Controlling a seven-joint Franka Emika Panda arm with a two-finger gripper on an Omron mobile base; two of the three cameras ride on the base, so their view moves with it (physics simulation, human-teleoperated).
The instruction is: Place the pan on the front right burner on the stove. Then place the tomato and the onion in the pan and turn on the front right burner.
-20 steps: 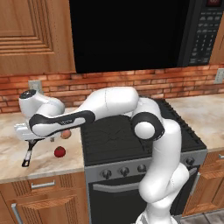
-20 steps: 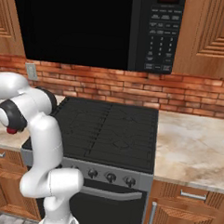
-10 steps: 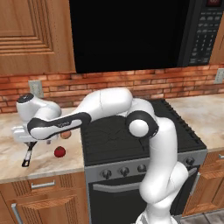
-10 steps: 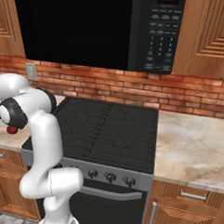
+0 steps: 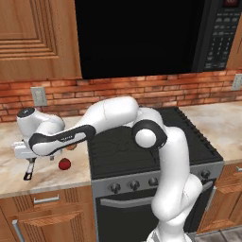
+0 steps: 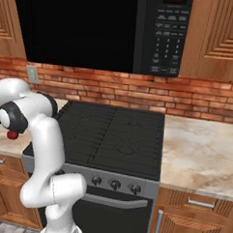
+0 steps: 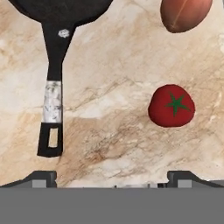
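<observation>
Hovering spread-fingered, the tool [image 7: 112, 177] looks down on the worktop [image 7: 113, 131]; the pan [image 7: 57, 26] lies upper left of the frame, handle running down-frame, left of the tool's centre.

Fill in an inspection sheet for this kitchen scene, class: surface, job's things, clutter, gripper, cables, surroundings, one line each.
Surface: marbled beige counter left of the stove, with more counter to the stove's right.
Job's things: pan, tomato and onion all lie apart on the counter; the pan's handle points toward the gripper. Front right burner is bare.
Clutter: nothing seen.
Gripper: gripper hangs over the counter near the handle's end, jaws wide apart, holding nothing.
Cables: nothing seen.
Surroundings: brick backsplash, microwave above the stove, wooden cabinets, wall outlet.
</observation>
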